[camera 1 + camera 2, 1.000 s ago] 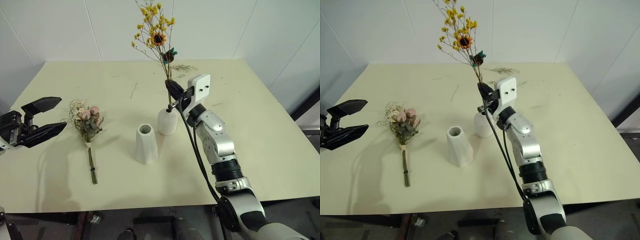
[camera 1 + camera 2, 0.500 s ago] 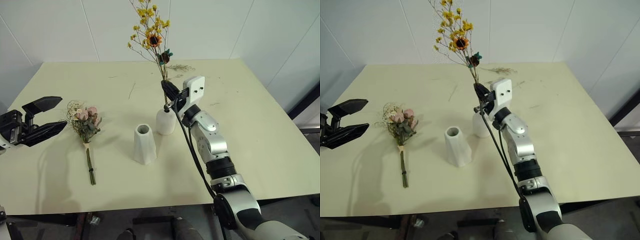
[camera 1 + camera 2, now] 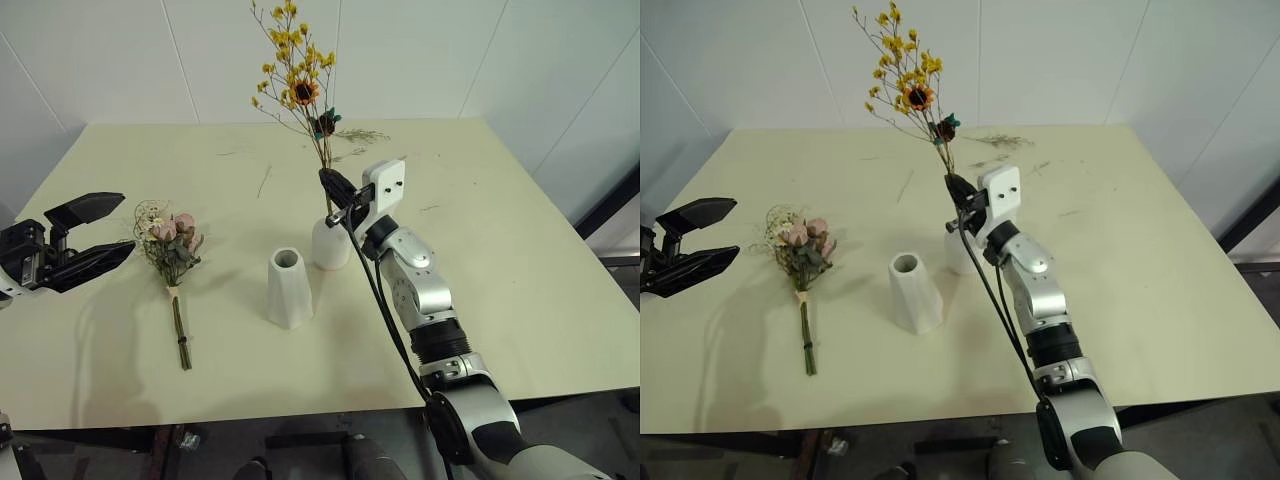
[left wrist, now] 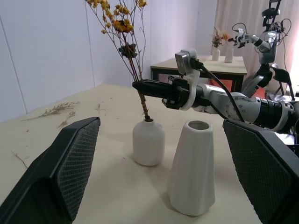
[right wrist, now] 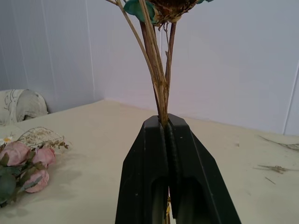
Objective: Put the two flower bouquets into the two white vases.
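right wrist view had our right gripper [image 5: 165,128] pinched tight on the brown stems of the yellow spray [image 3: 297,80], nothing else between the fingers. from there outward, the left wrist view showed the stem ends already inside the narrow mouth of the rounded vase [image 4: 148,142], with the gripper directly above that vase and the blooms standing tall over it. the faceted vase [image 3: 289,288] stood just beside the rounded vase, nearer to us and on its left, empty. the rose bouquet [image 3: 173,250] lay flat on the table [image 3: 520,250] well to the left of the rounded vase, beyond the faceted one. farthest from the rounded vase, our left gripper [image 3: 85,240] hung wide open and empty, near the roses but apart from them. we judged the first bouquet was in the seating step: the next move called for letting the stems go and backing off without tipping the vase, then taking the roses for the faceted vase.
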`<action>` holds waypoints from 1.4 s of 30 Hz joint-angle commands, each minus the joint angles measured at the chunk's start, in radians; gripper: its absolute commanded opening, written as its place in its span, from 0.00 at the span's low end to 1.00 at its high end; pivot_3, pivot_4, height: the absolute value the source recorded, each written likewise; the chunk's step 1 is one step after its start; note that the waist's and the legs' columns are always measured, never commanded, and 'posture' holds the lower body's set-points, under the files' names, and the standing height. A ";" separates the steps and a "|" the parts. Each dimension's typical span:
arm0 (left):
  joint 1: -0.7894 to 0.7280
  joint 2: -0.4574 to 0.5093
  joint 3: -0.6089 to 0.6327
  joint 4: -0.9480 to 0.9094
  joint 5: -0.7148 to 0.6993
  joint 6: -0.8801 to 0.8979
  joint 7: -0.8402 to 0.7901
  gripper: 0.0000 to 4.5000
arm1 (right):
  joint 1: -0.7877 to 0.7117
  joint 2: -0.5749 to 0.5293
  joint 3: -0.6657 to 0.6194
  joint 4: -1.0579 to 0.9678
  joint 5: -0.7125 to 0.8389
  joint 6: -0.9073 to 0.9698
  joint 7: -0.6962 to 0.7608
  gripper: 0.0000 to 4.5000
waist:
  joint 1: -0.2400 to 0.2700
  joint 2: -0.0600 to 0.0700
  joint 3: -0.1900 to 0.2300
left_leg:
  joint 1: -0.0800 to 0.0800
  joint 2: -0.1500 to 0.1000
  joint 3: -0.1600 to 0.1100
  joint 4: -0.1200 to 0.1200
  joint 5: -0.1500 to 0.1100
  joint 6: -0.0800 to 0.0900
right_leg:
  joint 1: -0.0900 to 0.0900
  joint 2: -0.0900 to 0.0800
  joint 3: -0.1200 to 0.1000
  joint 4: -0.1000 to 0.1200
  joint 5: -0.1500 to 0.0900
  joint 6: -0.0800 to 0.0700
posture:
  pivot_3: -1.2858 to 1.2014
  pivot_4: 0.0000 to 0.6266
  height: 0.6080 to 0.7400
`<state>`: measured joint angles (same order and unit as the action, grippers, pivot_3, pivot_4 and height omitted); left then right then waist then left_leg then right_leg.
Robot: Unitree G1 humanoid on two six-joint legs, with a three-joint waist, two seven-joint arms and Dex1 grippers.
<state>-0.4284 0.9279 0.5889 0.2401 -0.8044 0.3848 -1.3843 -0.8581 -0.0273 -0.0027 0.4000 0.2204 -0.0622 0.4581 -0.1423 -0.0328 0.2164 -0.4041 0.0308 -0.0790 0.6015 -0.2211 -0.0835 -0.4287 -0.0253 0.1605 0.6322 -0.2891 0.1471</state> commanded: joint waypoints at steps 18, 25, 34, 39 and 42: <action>-0.026 0.000 -0.024 -0.016 -0.001 -0.027 0.014 1.00 | 0.021 0.016 -0.012 0.064 -0.007 -0.045 -0.012 0.01 | 0.000 0.000 0.000 | 0.000 0.000 0.000 0.000 0.000 0.000 | 0.000 0.000 0.000 0.001 0.000 0.000 | 0.52 0.24 1.00; -0.025 0.000 -0.026 -0.017 -0.001 -0.029 0.018 1.00 | 0.016 0.022 -0.011 0.108 -0.013 -0.068 -0.014 0.01 | -0.001 0.000 0.000 | 0.000 0.000 0.000 0.001 0.000 0.000 | 0.000 0.000 0.000 0.001 0.000 0.000 | 0.52 0.24 1.00; -0.019 -0.004 -0.025 -0.025 -0.001 -0.030 0.024 1.00 | 0.048 0.019 -0.002 0.060 -0.020 -0.060 -0.013 0.01 | 0.000 0.000 0.000 | 0.000 0.000 0.000 0.001 0.000 0.000 | 0.000 0.000 0.000 0.002 0.000 0.000 | 0.52 0.24 1.00; -0.021 -0.010 -0.031 -0.019 0.002 -0.038 0.021 1.00 | 0.078 0.014 0.008 0.015 -0.022 -0.045 -0.006 0.01 | 0.000 0.000 0.000 | 0.000 0.000 0.000 0.001 0.000 0.000 | 0.000 0.000 0.000 0.003 0.000 0.000 | 0.52 0.24 1.00; -0.026 -0.014 -0.037 -0.017 0.002 -0.041 0.022 1.00 | 0.092 0.012 0.012 -0.006 -0.024 -0.035 -0.006 0.01 | -0.001 0.000 0.000 | 0.000 0.000 0.000 0.002 0.000 0.000 | 0.000 0.000 0.000 0.003 0.000 0.000 | 0.52 0.24 1.00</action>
<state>-0.4427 0.9137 0.5453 0.2409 -0.8013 0.3582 -1.3626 -0.7680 -0.0132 0.0038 0.4520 0.1975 -0.0967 0.4492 -0.1429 -0.0330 0.2164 -0.4037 0.0307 -0.0792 0.6034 -0.2210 -0.0838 -0.4287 -0.0250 0.1606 0.6352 -0.2892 0.1470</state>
